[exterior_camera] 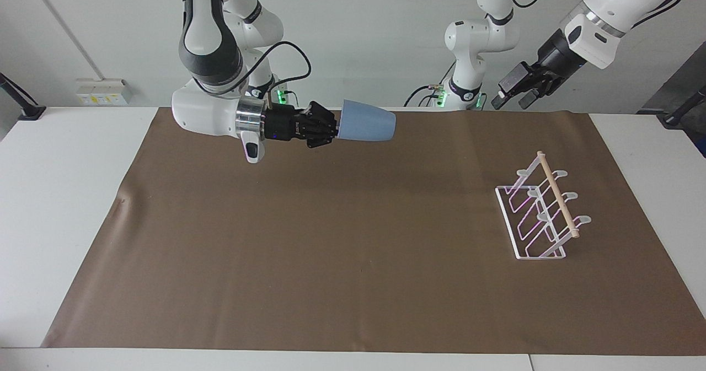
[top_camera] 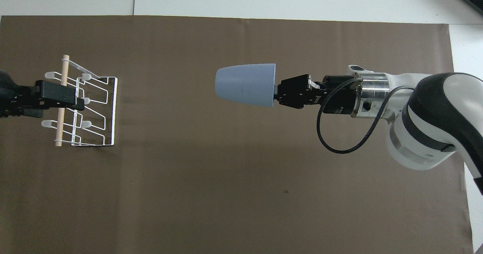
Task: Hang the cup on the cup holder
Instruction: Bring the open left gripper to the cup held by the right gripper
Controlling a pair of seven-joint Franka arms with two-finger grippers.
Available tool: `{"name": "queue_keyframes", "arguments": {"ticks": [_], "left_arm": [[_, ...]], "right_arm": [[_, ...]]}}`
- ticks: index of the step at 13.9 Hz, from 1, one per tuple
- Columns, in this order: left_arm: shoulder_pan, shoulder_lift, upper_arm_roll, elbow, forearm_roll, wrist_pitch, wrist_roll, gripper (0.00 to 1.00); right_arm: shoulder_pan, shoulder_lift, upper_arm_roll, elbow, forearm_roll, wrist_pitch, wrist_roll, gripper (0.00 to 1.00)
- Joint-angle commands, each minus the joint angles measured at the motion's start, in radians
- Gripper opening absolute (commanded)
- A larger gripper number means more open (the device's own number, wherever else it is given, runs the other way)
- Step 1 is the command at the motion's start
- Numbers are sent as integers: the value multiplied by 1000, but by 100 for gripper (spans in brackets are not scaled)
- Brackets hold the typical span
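While the right gripper (exterior_camera: 330, 125) holds the cup (exterior_camera: 366, 127) by its rim, fingers clamped on the wall at the mouth, the tumbler lies on its side in the air over the brown mat (exterior_camera: 331, 238), its narrow rounded base pointing toward the left arm's end of the table. Seen from overhead, the cup (top_camera: 245, 84) sits just above the mat's middle, with the cup holder (top_camera: 85, 106) out at nine o'clock from it, well apart. The left gripper (exterior_camera: 515, 90) hangs high with its jaws spread wide and empty; from overhead its tip seems to lie over the rack's dowel, though height hides how far above it is. I judge the cup light, stiff and rather smooth, so a rim pinch may let it swivel; a firm hold on the wall near the mouth suits sliding it over a slanted prong.
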Motion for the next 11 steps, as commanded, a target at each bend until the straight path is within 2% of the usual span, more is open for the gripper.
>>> {"name": "queue_keyframes", "arguments": {"ticks": [1,4,7,11], "left_arm": [[-8,16,-19,19,-98,57,-200,100],[-10,14,-46,16,-178,138,-363,100],[-11,14,-97,-1,-191,227,-529,100],[-60,14,-100,-18,-211,310,-772,100]], "right_arm": [[2,-24,3,-23,26,20,18,0],[7,-24,4,-23,24,20,18,0],[9,-26,4,-24,24,25,20,0],[22,-26,4,-24,24,31,35,0]]}}
